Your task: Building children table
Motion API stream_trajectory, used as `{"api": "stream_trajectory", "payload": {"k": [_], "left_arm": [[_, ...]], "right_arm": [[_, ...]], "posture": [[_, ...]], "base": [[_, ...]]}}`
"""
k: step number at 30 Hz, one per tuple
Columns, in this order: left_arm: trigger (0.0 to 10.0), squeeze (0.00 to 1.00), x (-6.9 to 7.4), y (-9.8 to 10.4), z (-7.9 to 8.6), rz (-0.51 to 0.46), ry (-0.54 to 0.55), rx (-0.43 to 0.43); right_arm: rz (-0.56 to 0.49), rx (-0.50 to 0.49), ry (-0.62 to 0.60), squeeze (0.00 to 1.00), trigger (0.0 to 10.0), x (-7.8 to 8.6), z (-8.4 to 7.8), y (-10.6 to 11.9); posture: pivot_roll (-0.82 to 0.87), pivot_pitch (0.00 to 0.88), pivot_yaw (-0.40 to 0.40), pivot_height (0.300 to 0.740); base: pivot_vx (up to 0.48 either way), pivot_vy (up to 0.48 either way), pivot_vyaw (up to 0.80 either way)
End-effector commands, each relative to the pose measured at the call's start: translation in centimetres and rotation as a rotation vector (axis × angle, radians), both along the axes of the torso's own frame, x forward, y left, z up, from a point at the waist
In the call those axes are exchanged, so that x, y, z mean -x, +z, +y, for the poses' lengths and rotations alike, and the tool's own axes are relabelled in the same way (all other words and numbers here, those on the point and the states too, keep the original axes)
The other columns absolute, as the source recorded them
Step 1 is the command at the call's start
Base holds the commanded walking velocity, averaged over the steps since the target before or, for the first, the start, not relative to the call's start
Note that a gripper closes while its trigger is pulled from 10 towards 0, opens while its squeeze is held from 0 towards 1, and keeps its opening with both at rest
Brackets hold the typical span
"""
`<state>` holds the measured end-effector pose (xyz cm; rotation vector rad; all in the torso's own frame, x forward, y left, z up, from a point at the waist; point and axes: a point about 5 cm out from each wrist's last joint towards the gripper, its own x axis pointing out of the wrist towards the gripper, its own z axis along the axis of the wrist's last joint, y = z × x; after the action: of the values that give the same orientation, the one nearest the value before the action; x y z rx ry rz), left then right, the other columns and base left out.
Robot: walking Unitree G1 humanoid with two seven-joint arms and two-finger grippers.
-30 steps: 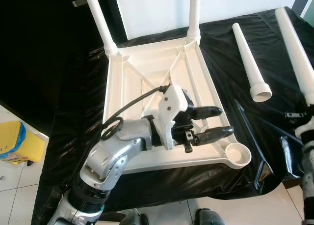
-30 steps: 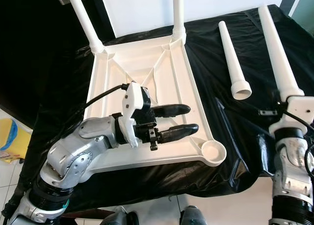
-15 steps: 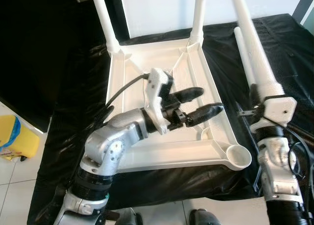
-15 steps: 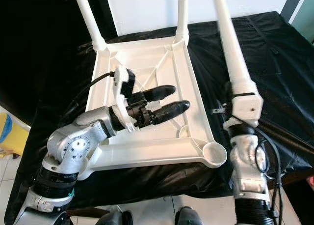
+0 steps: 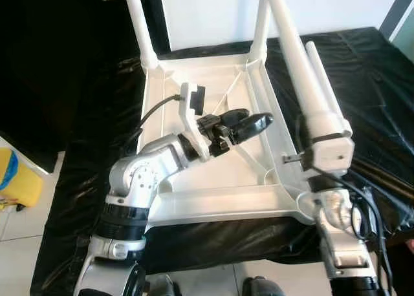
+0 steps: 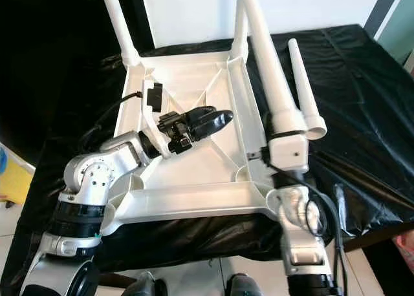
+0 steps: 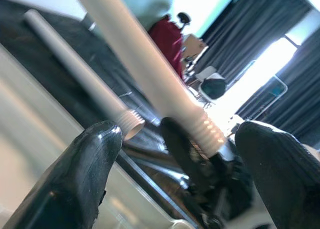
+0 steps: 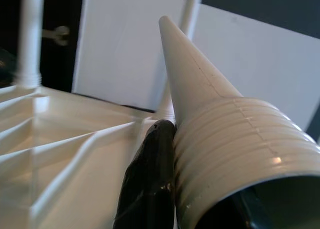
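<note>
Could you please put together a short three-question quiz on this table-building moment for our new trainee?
1. True or false: the right gripper holds a white leg.
2. How many legs already stand in the upturned tabletop? A) one B) two C) four
3. Fill in: a spare leg lies on the ___ cloth.

Key: 1 true. 2 B; both stand in the far corners. 3 black. The left gripper hovers over the tabletop, fingers open in its wrist view.
</note>
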<state>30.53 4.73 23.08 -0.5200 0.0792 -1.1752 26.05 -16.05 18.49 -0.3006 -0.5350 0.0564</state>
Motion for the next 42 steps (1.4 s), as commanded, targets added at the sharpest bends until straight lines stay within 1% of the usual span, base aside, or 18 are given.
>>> {"api": "stream_trajectory", "payload": {"k": [1,4,6,8,9,11,14,17,23,24,27,30,36,37,38,39,41,42], "left_arm": [[10.0,0.00,-0.5,-0.3,0.2,0.025,0.019,-0.026],[10.0,0.00,-1.1,-0.8,0.0,0.045,0.048,-0.073],[10.0,0.00,-1.1,-0.8,0.0,0.045,0.048,-0.073],[10.0,0.00,-1.5,-1.2,-0.2,0.062,0.060,-0.099],[10.0,0.00,-1.5,-1.2,-0.2,0.062,0.060,-0.099],[10.0,0.00,-1.9,-0.9,-0.4,0.084,0.058,-0.077],[10.0,0.00,-2.3,-0.7,-0.5,0.098,0.056,-0.061],[10.0,0.00,-3.0,-0.3,-0.7,0.119,0.057,-0.043],[10.0,0.00,-3.9,-0.1,-0.4,0.143,0.074,-0.024],[10.0,0.00,-4.5,0.1,-0.1,0.161,0.094,-0.012],[10.0,0.00,-4.9,0.1,0.2,0.173,0.107,-0.004],[10.0,0.00,-6.7,0.8,1.8,0.227,0.186,0.038],[10.0,0.00,-7.7,1.1,2.9,0.249,0.243,0.045],[10.0,0.00,-8.3,1.3,3.7,0.265,0.282,0.055],[10.0,0.00,-8.3,1.3,3.7,0.265,0.282,0.055],[10.0,0.00,-9.2,1.5,4.9,0.292,0.357,0.059],[10.0,0.00,-9.4,1.6,5.2,0.298,0.371,0.060],[0.0,0.00,-9.6,1.6,5.7,0.320,0.393,0.084]], "right_arm": [[-0.034,0.010,0.039,0.00,10.0,0.4,0.9,0.4],[-0.013,0.009,0.099,0.00,10.0,0.6,1.8,0.1],[-0.013,0.009,0.099,0.00,10.0,0.6,1.8,0.1],[0.009,0.019,0.167,0.00,10.0,0.8,2.9,-0.2],[0.009,0.019,0.167,0.00,10.0,0.8,2.9,-0.2],[0.049,0.037,0.249,0.00,10.0,1.1,3.9,-0.8],[0.073,0.043,0.289,0.00,10.0,1.3,4.3,-1.1],[0.104,0.098,0.372,0.00,10.0,1.9,5.3,-1.8],[0.126,0.125,0.411,0.00,10.0,2.4,5.6,-2.2],[0.128,0.128,0.408,0.00,10.0,2.5,5.5,-2.3],[0.130,0.131,0.407,0.00,10.0,2.6,5.4,-2.3],[0.129,0.144,0.412,0.00,10.0,3.0,5.3,-2.3],[0.131,0.153,0.421,0.00,10.0,3.3,5.3,-2.3],[0.131,0.159,0.425,0.00,10.0,3.4,5.2,-2.3],[0.131,0.159,0.425,0.00,10.0,3.4,5.2,-2.3],[0.130,0.168,0.429,0.00,10.0,3.5,5.1,-2.2],[0.130,0.169,0.430,0.00,10.0,3.6,5.1,-2.2],[0.130,0.173,0.433,0.00,10.0,3.6,5.1,-2.2]], "posture": [[-0.01,0.100,0.018,0.740],[-0.01,0.097,0.014,0.740],[-0.01,0.097,0.014,0.740],[-0.01,0.095,0.014,0.740],[-0.01,0.095,0.014,0.740],[-0.01,0.094,0.017,0.740],[-0.01,0.094,0.017,0.740],[-0.01,0.097,0.024,0.740],[-0.01,0.101,0.027,0.740],[-0.01,0.102,0.029,0.740],[-0.01,0.102,0.029,0.740],[-0.02,0.108,0.032,0.740],[-0.02,0.112,0.032,0.740],[-0.02,0.113,0.031,0.740],[-0.02,0.113,0.031,0.740],[-0.02,0.112,0.031,0.740],[-0.02,0.112,0.031,0.740],[-0.02,0.114,0.032,0.740]], "base": [[0.000,0.000,0.00],[0.000,0.000,0.00],[0.000,0.000,0.00],[0.000,0.000,0.00],[0.000,0.000,0.00],[0.000,0.000,0.00],[0.000,0.000,0.00],[0.000,0.000,0.00],[0.000,0.000,0.00],[0.000,0.000,0.00],[0.000,0.000,0.00],[0.000,0.000,0.00],[0.000,0.000,0.00],[0.000,0.000,0.00],[0.000,0.000,0.00],[0.000,0.000,0.00],[0.000,0.000,0.00],[0.000,0.000,0.00]]}}
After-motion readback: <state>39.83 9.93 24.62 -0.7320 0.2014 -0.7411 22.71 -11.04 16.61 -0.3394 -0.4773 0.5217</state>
